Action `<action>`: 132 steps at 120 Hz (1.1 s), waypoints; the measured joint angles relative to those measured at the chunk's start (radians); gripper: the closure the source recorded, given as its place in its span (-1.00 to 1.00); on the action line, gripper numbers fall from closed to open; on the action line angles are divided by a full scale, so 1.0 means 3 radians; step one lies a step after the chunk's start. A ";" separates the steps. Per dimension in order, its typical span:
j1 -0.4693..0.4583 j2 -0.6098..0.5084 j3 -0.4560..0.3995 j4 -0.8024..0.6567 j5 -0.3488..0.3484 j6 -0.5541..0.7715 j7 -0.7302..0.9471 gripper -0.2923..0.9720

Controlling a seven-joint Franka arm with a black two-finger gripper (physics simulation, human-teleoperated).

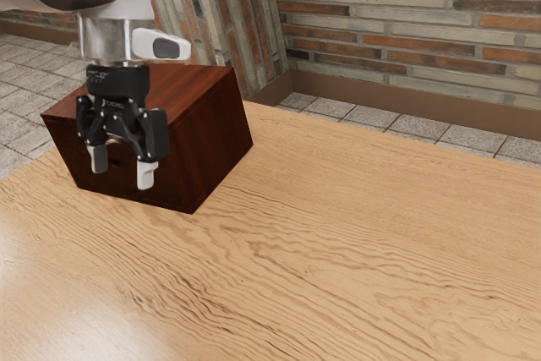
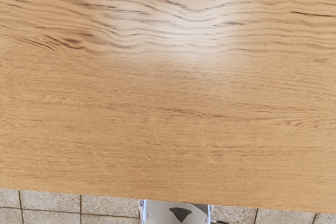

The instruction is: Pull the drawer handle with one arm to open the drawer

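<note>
Hovering gripper (image 1: 121, 166), jaws apart, near dark wooden drawer box (image 1: 207, 120), on table (image 1: 355, 259)

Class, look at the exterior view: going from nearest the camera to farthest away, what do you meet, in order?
wooden table → dark wooden cabinet → tiled floor → brick wall. The tool overlaps the cabinet, so it is left out of the order.

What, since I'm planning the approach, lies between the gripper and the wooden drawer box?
Nothing that shows: in the exterior view the open gripper hangs in front of the wooden drawer box, no other thing between them.
</note>
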 joint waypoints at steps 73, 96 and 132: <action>0.0053 -0.0020 0.0020 0.0852 0.0007 0.0983 0.0022 -0.54; 0.0435 0.0011 0.0020 0.0866 0.0006 0.1016 -0.0039 -0.54; 0.1061 0.0069 0.0021 0.0888 -0.0069 0.1115 -0.0102 -0.54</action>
